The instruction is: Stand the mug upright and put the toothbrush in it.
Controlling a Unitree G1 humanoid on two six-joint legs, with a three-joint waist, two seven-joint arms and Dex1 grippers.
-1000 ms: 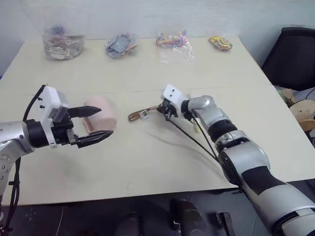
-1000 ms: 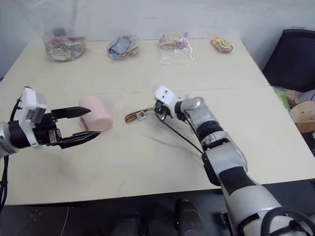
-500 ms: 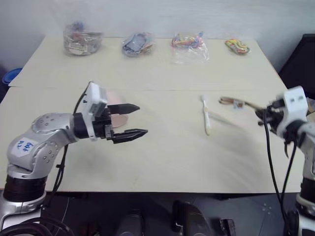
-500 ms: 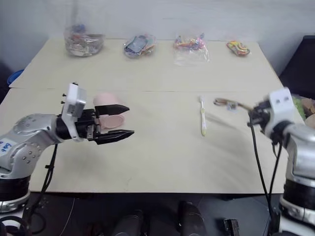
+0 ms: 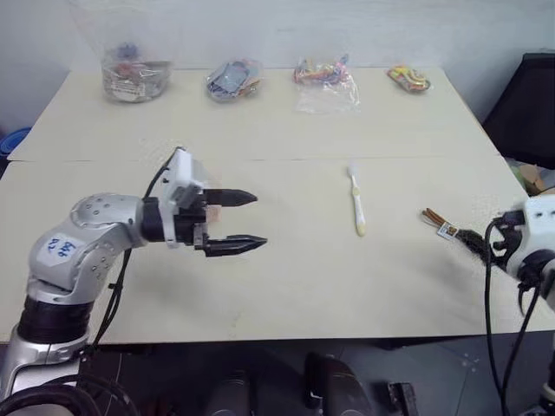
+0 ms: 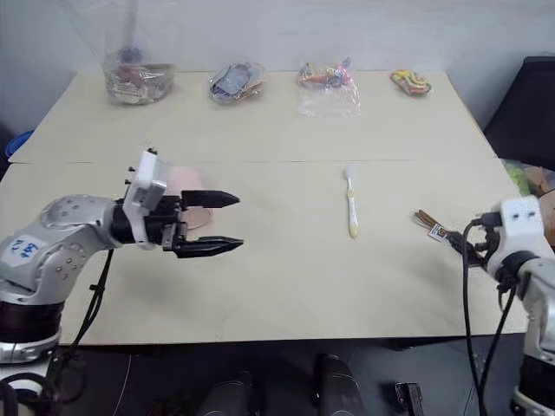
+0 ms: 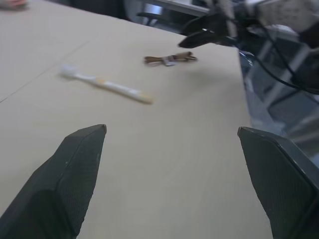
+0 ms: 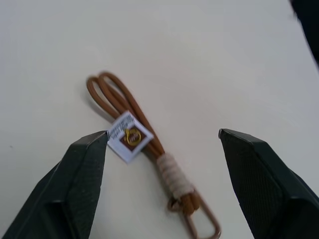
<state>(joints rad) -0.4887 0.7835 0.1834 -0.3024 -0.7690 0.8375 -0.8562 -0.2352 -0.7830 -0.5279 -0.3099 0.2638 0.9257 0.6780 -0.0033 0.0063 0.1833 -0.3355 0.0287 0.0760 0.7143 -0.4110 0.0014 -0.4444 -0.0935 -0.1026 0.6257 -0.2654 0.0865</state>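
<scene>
Left wrist view is showing the left gripper (image 7: 172,174) with its two black fingers (image 7: 75,169) standing wide apart and gripping nothing, pointing across the pale surface (image 7: 164,149) toward the one toothbrush (image 7: 104,85). From the head views, this arm is reaching in from the left with its forearm roughly level, a blue-marked sticker on its upper part too small to read. One pink mug (image 6: 186,186) is lying just behind the left fingers, partly hidden by them, so whether it is touching them cannot be told. The toothbrush is lying flat near the middle of the surface, bristle end toward the far side, well apart from both arms. On the right, the right gripper (image 8: 162,164) is hovering with its fingers spread, empty, over one thin brown strap (image 8: 142,144) resting on the surface; its small white tag is carrying a round yellow mark, its print unreadable. Four clear bags of small items (image 5: 325,76) are sitting in a row along the far edge.
</scene>
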